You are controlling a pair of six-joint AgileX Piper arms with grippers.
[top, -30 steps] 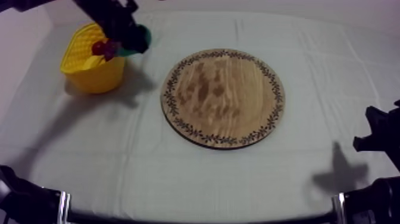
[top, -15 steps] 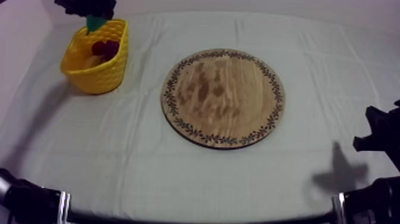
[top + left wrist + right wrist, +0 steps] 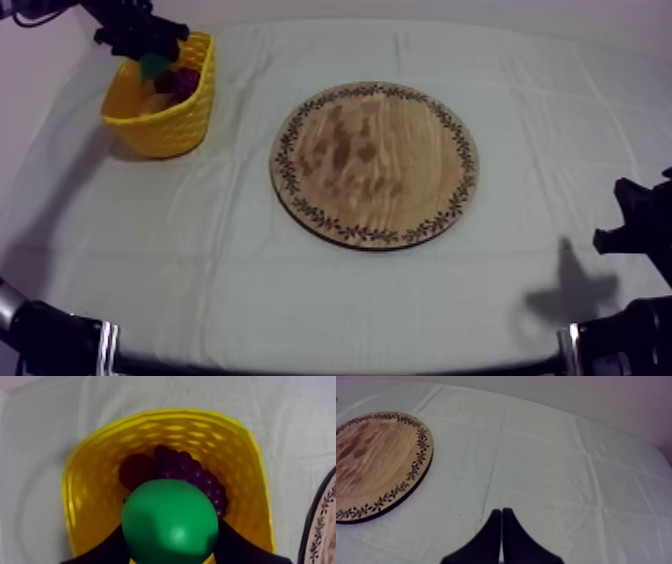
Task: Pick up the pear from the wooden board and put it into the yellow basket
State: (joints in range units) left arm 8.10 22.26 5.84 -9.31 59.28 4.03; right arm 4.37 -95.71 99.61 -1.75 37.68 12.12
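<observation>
The green pear (image 3: 152, 67) hangs over the far left part of the yellow basket (image 3: 185, 115), with my left gripper (image 3: 146, 52) shut on it. In the left wrist view the pear (image 3: 170, 521) sits between my black fingers (image 3: 102, 550), just above the basket's (image 3: 175, 414) inside. In the basket lie a bunch of grapes (image 3: 200, 478) and a small red fruit (image 3: 134, 471). The round wooden board (image 3: 374, 165) is bare. My right gripper (image 3: 501, 518) is shut on nothing, low at the table's right side (image 3: 632, 228).
The basket stands at the table's far left, the board in the middle. The board's patterned rim (image 3: 322, 521) lies close beside the basket. The board (image 3: 371, 461) is well to the side of my right gripper, with bare cloth (image 3: 546, 471) between and beyond.
My left arm carried the pear from the basket's right side to its far rim, then brought it in over the basket's inside. The right arm has not moved.
</observation>
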